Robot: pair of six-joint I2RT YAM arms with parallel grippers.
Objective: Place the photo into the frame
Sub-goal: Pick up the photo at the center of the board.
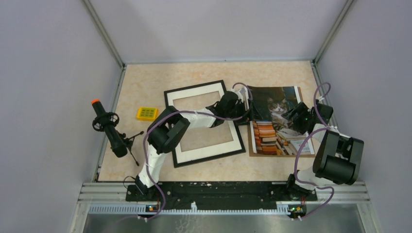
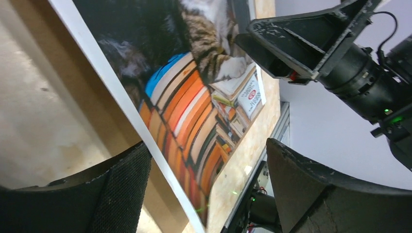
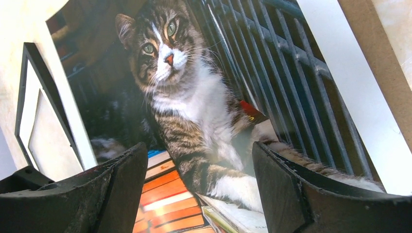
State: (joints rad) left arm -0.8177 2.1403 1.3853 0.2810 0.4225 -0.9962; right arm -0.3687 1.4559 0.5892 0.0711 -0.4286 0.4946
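Beige tabletop (image 1: pixel 194 73), face-up white-bordered cat photo (image 1: pixel 267 133) on brown cardboard sheet (image 3: pixel 373 39)

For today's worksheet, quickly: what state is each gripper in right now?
Left gripper: open, straddling the photo edge, holding nothing.
Right gripper: open over the photo, holding nothing.

small yellow block (image 1: pixel 146 113) on beige table (image 1: pixel 194 72), black orange-tipped device (image 1: pixel 109 130) on mini tripod, brown cardboard sheet (image 3: pixel 384 58)

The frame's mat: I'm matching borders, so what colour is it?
The mat is white, set inside the black frame; the top view shows it best.
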